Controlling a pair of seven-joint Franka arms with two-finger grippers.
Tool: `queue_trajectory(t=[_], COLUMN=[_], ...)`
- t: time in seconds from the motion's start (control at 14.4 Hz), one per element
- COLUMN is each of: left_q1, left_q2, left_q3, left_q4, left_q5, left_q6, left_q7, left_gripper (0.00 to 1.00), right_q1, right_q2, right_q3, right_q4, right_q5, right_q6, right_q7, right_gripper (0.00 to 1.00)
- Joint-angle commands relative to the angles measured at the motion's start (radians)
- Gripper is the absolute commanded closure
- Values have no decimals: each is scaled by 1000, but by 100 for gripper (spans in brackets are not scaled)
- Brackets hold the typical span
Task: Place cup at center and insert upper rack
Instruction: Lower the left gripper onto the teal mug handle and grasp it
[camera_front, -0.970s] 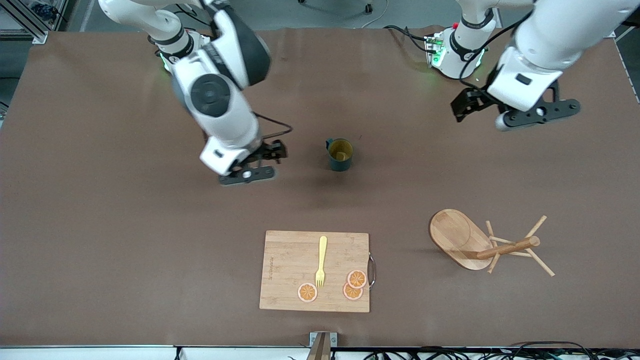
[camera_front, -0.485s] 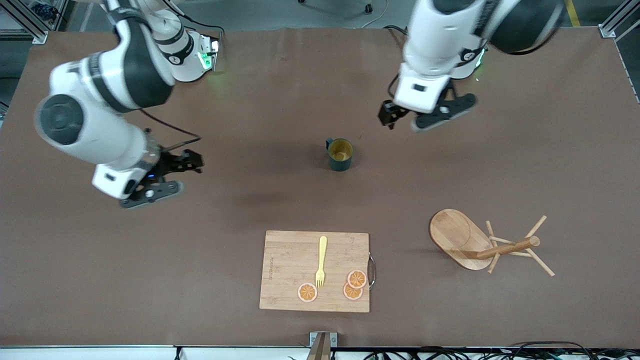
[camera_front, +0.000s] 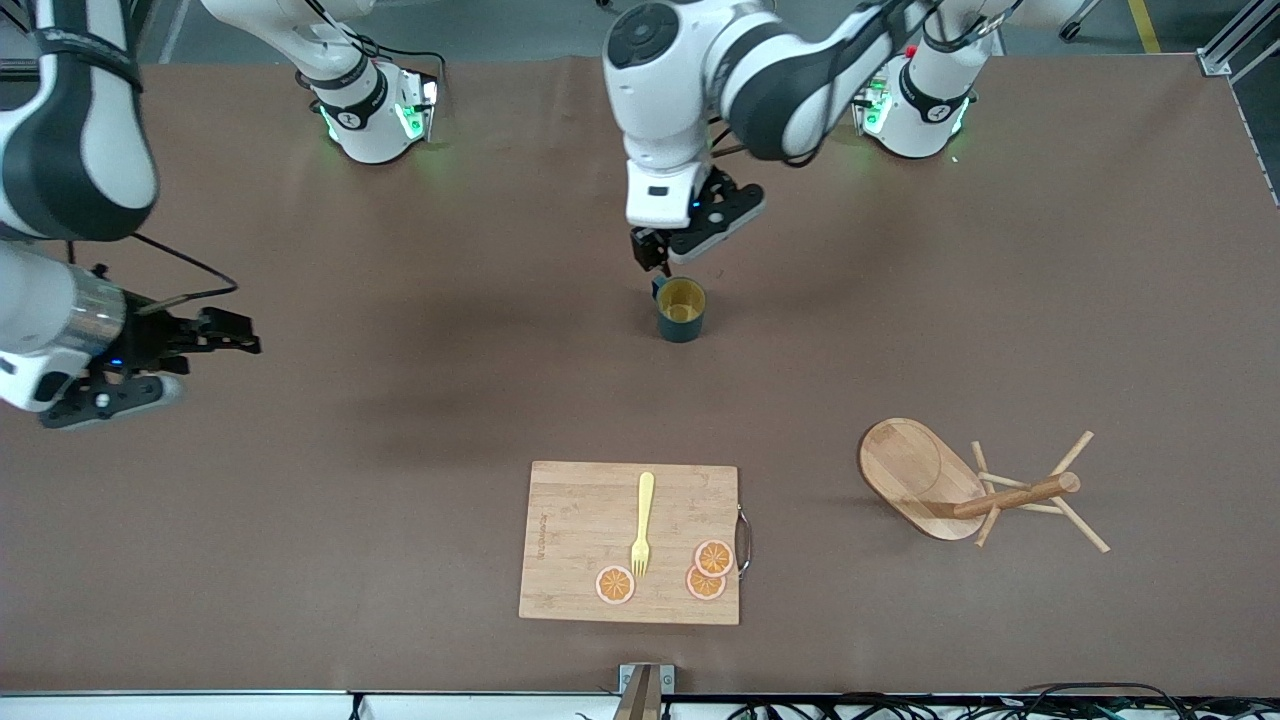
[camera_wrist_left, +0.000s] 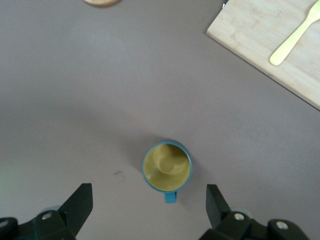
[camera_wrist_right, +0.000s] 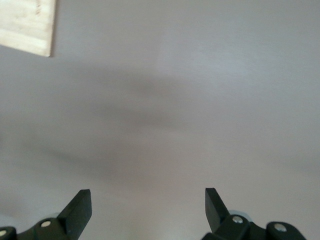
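The dark teal cup (camera_front: 681, 309) with a yellow inside stands upright on the brown table near its middle. My left gripper (camera_front: 686, 236) hovers open high above the cup, by its handle side. In the left wrist view the cup (camera_wrist_left: 166, 166) sits just ahead of the open left gripper (camera_wrist_left: 148, 201), handle toward the camera. The wooden upper rack (camera_front: 960, 490) stands upright toward the left arm's end, nearer the front camera, pegs splayed. My right gripper (camera_front: 190, 368) is open and empty above bare table at the right arm's end (camera_wrist_right: 148, 200).
A bamboo cutting board (camera_front: 570, 520) lies nearer the front camera than the cup, with a yellow fork (camera_front: 642, 522) and three orange slices (camera_front: 712, 558) on it. Its corner shows in the right wrist view (camera_wrist_right: 25, 25), and the board shows in the left wrist view (camera_wrist_left: 260, 45).
My left arm has swung from its end of the table to over the cup. My right arm has drawn away from the cup to its own end. The cup and rack have not moved.
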Motion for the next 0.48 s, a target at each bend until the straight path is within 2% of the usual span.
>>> queue_trajectory(t=[0.0,0.28,0.42], left_q1=[-104,-200,-251], left_q2=[109,262,313], left_q3=[6,9,24], left_q4=[50,92,92], left_q5=[96,252,327], left_q6=[-6,-6,-6], left_q7=[-234,-470,-577], left_gripper=[0,0,0], right_q1=[-49,-58,-73], right_q2=[-20,-20,-18], right_q3=[15,15,18], right_q4=[41,163,184], right_q5=[-13,-73,-105], right_q6=[-68,-226,-243], right_q7=[8,15,14], right_gripper=[0,0,0])
